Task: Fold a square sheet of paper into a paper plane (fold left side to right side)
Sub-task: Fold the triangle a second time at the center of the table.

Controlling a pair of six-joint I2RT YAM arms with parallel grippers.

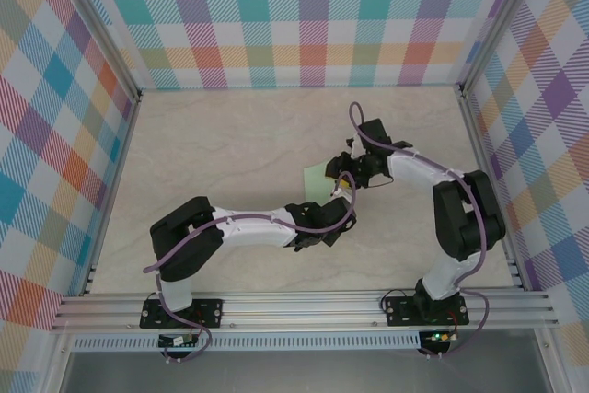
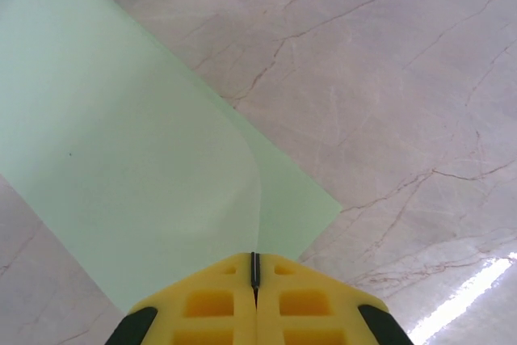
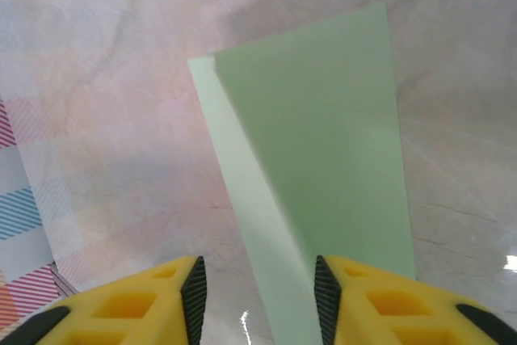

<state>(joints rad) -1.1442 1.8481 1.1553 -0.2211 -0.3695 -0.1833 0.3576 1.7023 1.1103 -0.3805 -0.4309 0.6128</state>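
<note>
Thin pale mint-green square sheet of paper (image 2: 121,159), partly folded over.
My left gripper (image 2: 254,276) pinches it; my right gripper (image 3: 260,288) gapes; most folds left.

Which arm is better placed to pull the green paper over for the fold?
Left, probably. The left gripper is pinched shut on the paper at its edge, so it can carry that edge across. The right gripper stands open, gripping nothing.
</note>
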